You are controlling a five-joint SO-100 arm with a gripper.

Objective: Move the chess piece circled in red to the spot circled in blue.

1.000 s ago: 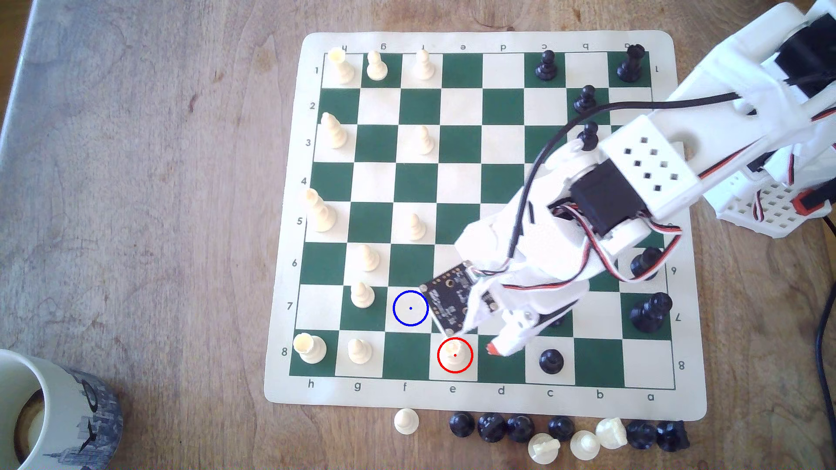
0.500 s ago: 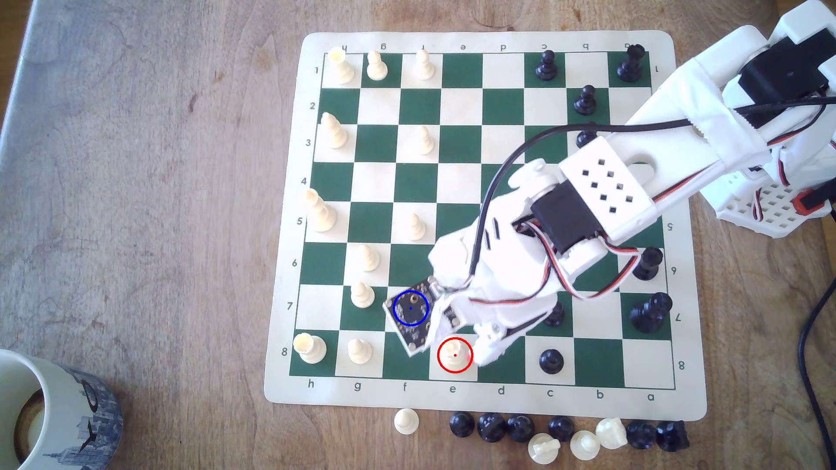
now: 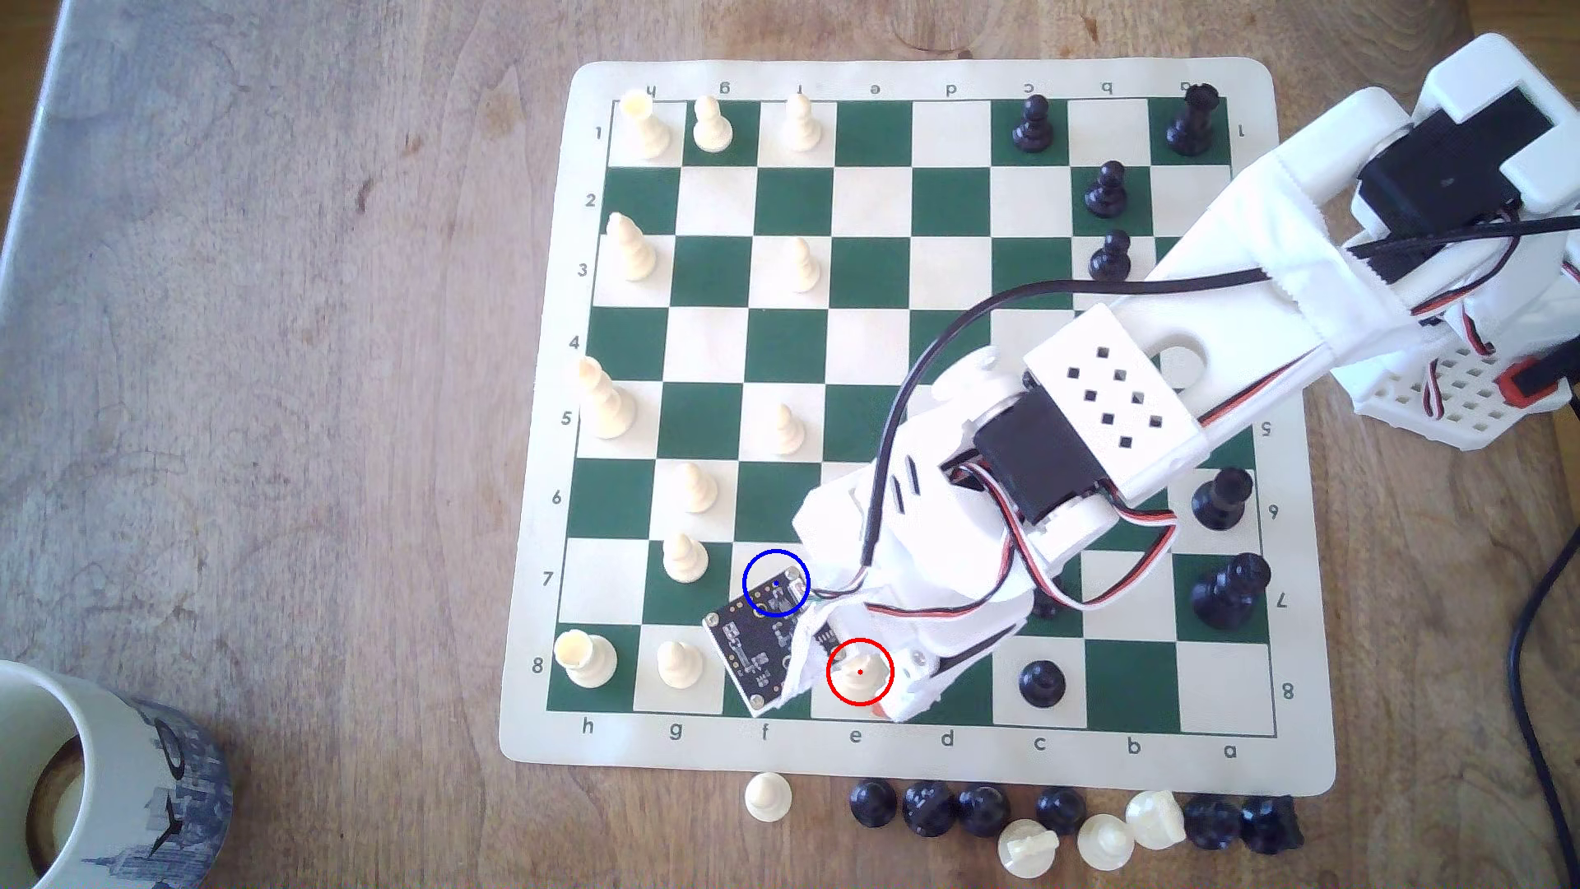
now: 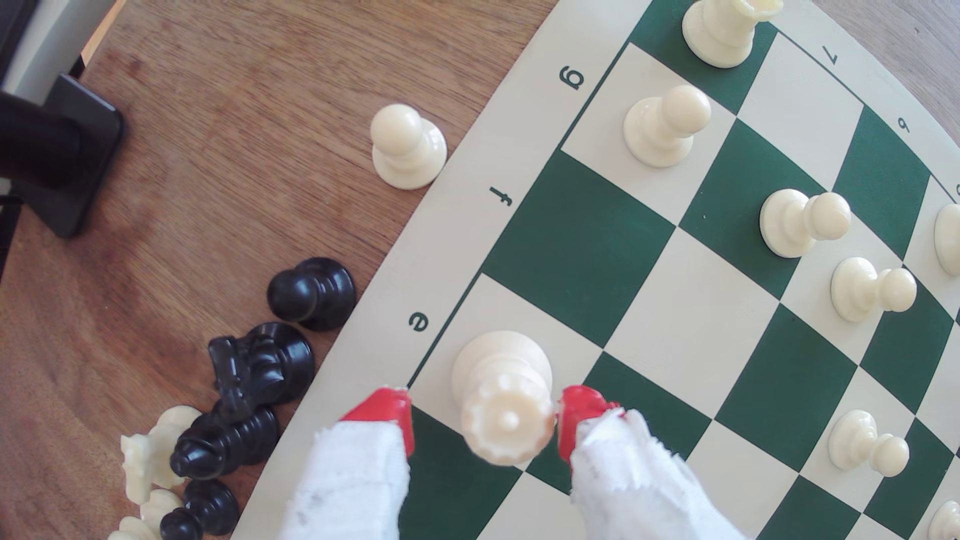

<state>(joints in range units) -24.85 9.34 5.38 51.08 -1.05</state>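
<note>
**Queen on e8, tool straddling it**

Queen (image 3: 859, 671), the tall cream piece inside the red ring, stands upright on the cream square e8 at the near edge of the board (image 3: 923, 756); the wrist view (image 4: 501, 400) looks down on its notched crown. The tool (image 4: 483, 420) is spread around it, one red fingertip (image 4: 576, 415) touching the crown and the other standing off with a gap, so nothing is clamped. The blue-ringed square (image 3: 761, 568), f7, lies diagonally next to e8 and is partly covered by the arm's black circuit board (image 3: 757, 654). A cream pawn (image 3: 768, 797) and other captured pieces sit on the worktop (image 3: 299, 427) beside the board. A mug (image 3: 103, 786) stands at the exterior view's lower left.
</note>
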